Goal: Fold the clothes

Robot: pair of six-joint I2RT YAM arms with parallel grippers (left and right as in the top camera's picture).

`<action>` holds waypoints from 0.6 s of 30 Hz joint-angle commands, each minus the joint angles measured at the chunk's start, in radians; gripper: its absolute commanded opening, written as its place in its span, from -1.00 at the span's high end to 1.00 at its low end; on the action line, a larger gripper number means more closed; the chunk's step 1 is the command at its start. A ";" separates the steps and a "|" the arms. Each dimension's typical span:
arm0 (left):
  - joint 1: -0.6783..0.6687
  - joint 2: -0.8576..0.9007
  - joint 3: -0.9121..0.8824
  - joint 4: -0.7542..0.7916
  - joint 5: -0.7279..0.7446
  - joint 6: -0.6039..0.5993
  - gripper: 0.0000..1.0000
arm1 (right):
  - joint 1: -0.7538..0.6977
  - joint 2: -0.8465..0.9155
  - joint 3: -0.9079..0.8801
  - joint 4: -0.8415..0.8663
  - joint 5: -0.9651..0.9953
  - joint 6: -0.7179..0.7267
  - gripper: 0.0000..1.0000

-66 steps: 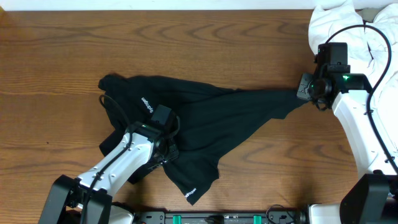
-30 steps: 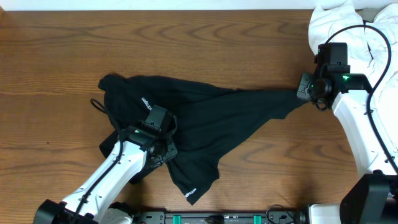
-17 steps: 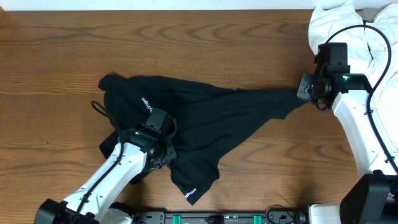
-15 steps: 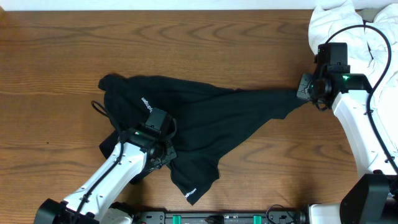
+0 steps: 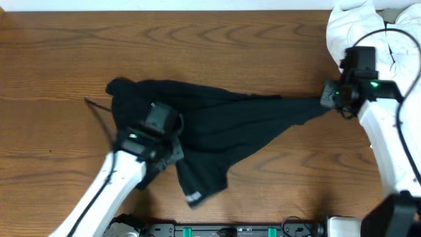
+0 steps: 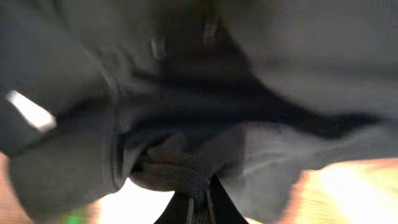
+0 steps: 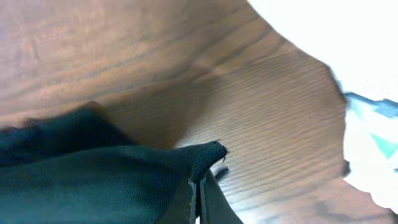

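Black garment (image 5: 223,125) sprawls rumpled; our left jaws clench its near fold, our right jaws its right tip. We judge we are spreading it; next we must pull it taut and flat.

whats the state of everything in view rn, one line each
black garment: unfolded, stretched long across the table, bunched near the left arm
left hand: shut on a bunched fold of the black garment
right hand: shut on the black garment's far tip
white garments: heaped at the far right corner, not held
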 commanded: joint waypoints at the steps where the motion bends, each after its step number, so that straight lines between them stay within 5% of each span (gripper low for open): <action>1: 0.057 -0.093 0.198 -0.076 -0.056 0.068 0.88 | -0.053 -0.136 0.043 -0.013 0.018 -0.019 0.98; 18: 0.129 -0.349 0.781 -0.367 -0.141 0.164 0.88 | -0.087 -0.569 0.122 -0.200 0.019 -0.072 0.98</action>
